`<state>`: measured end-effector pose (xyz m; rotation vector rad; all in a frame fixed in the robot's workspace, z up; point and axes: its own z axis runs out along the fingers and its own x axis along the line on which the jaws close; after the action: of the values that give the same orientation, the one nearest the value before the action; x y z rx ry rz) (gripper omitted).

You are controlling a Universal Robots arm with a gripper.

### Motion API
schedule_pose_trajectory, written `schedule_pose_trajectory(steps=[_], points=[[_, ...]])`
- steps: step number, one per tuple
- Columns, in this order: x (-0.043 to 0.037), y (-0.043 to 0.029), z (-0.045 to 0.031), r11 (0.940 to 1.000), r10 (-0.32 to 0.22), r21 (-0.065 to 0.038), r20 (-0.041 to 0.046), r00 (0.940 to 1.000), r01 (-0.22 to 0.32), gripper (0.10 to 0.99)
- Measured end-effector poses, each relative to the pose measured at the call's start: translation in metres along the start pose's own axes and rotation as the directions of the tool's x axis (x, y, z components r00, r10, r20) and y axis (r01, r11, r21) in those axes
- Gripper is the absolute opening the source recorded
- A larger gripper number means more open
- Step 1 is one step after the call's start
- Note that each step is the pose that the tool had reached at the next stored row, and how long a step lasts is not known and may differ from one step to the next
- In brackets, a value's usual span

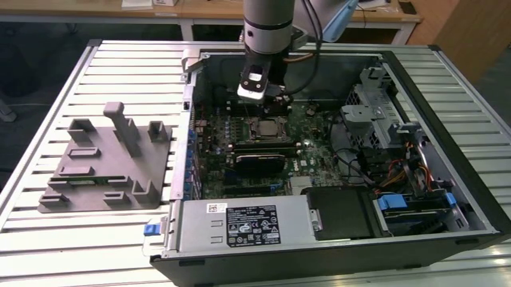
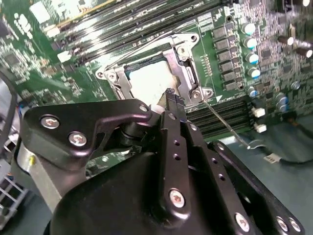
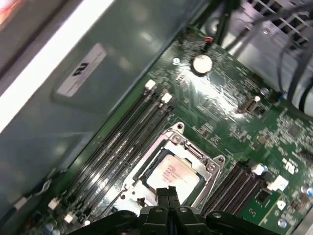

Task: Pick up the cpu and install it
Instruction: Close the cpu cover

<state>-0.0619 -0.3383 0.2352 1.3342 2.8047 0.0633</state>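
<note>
**A:** Where's the cpu (image 3: 172, 175)?

**B:** Lying flat in the socket frame (image 3: 188, 147) on the motherboard (image 1: 315, 149), inside the open case (image 1: 335, 72). It's between the two banks of memory slots (image 3: 120, 139), in the far half of the board in the exterior view.

**A:** And the gripper (image 3: 168, 192)?

**B:** Right over one edge of the chip in both wrist views. Jaws closed tip to tip, nothing between them. Can't tell if the tips touch the lid.

**A:** Handling?

**B:** My read: light, thin, rigid. The metal lid is smooth, so a pinch would slip. The contact side and socket pins are probably the fragile bits, so no tilting or sliding.

**A:** Where to hold it?

**B:** Two opposite edges, kept level. The frame crowds those edges, so there's little room. A wire lever (image 2: 222, 122) sticks out from a socket corner. It looks unlatched, not sure.

**A:** Anything else around?

**B:** Grey fixture (image 1: 104, 161) on the counter (image 1: 48, 239), at the exterior view's left of the case. Power supply box (image 1: 239, 224) at the case's near end.
</note>
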Motion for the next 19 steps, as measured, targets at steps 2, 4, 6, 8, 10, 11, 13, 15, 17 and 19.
schedule_pose_trajectory(steps=[2,4,6,8,10,11,13,15,17,19], points=[[0.0000,0.0000,0.0000,0.9994,-0.036,-0.001,-0.0019,0.9994,0.036,0.106],[0.0000,0.0000,0.0000,0.9973,-0.073,-0.001,-0.0037,0.9973,0.073,0.106],[0.0000,0.0000,0.0001,0.9941,-0.109,-0.002,-0.0056,0.9941,0.109,0.106],[0.0000,0.0000,0.0002,0.9894,-0.145,-0.003,-0.0074,0.9894,0.145,0.106],[0.0000,0.0000,0.0003,0.9834,-0.181,-0.003,-0.0092,0.9834,0.181,0.106],[0.0000,0.0000,0.0003,0.9800,-0.199,-0.004,-0.0101,0.9799,0.199,0.106],[0.0000,0.0000,0.0005,0.9722,-0.234,-0.005,-0.0118,0.9721,0.234,0.106],[0.0000,0.0000,0.0005,0.9630,-0.269,-0.006,-0.0134,0.9629,0.269,0.106],[0.0000,0.0000,0.0007,0.9527,-0.304,-0.007,-0.0151,0.9526,0.304,0.106],[0.0000,0.0000,0.0008,0.9407,-0.339,-0.008,-0.0168,0.9405,0.339,0.106]])
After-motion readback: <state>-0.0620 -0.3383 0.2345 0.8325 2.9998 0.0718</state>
